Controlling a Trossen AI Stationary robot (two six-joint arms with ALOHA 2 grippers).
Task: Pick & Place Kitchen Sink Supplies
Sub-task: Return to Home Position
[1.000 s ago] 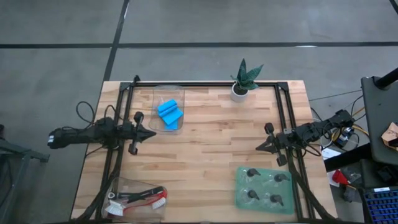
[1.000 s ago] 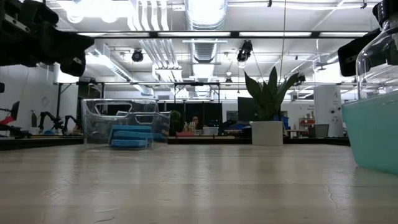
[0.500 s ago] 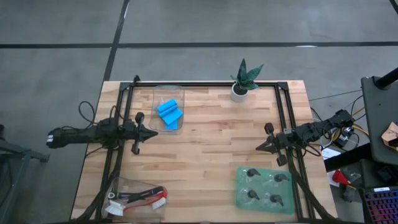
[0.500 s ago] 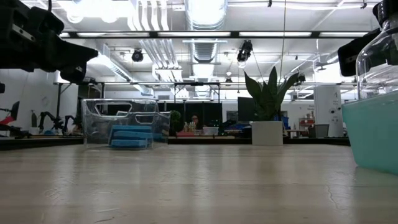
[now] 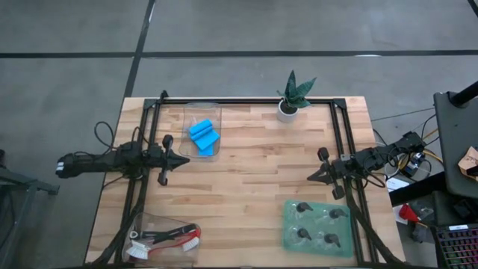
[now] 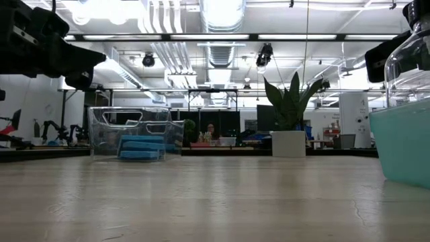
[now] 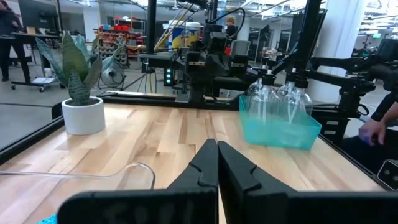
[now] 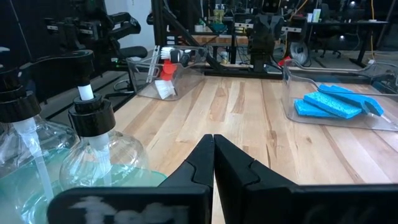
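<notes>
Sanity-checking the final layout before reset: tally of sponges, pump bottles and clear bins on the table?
Blue sponges: 3
Pump bottles: 4
Clear bins: 2
Total: 9

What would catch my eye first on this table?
The bright blue sponges piled in a clear bin at the far edge, with a potted plant to their right. Next, the green tray of pump bottles near right and red brushes near left. Two dark arms flank the middle, left pincer and right pincer both shut, empty.
</notes>
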